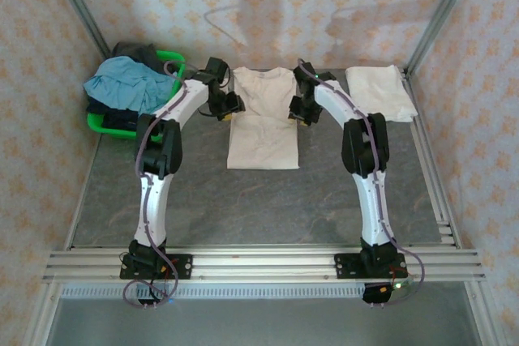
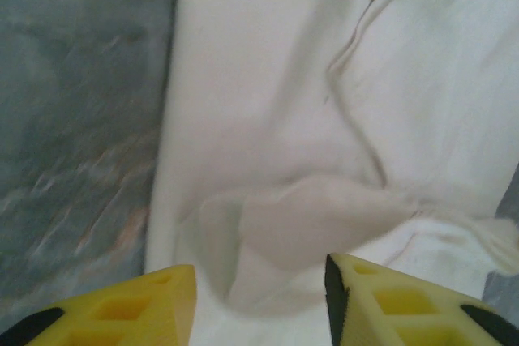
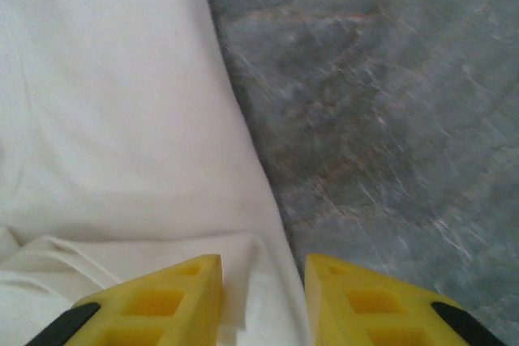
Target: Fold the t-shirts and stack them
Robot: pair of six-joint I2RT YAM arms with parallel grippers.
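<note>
We see the cream t-shirt (image 1: 262,123) flat on the table (image 1: 243,200) just right of the green basket (image 1: 172,57), sleeves tucked in for folding. The left gripper (image 2: 261,277), on the basket side, and the right gripper (image 3: 263,269) opposite hover with jaws parted and empty. Farthest from the basket, a folded t-shirt (image 1: 379,92) starts the stack.

Wide open table (image 1: 243,200) up front. Far left blocked by basket (image 1: 173,59) heaped with clothes (image 1: 122,87). Centre shirt (image 1: 261,131) hemmed between left arm (image 1: 158,147) and right arm (image 1: 366,147). Folded shirt (image 1: 379,91) filling far right.
</note>
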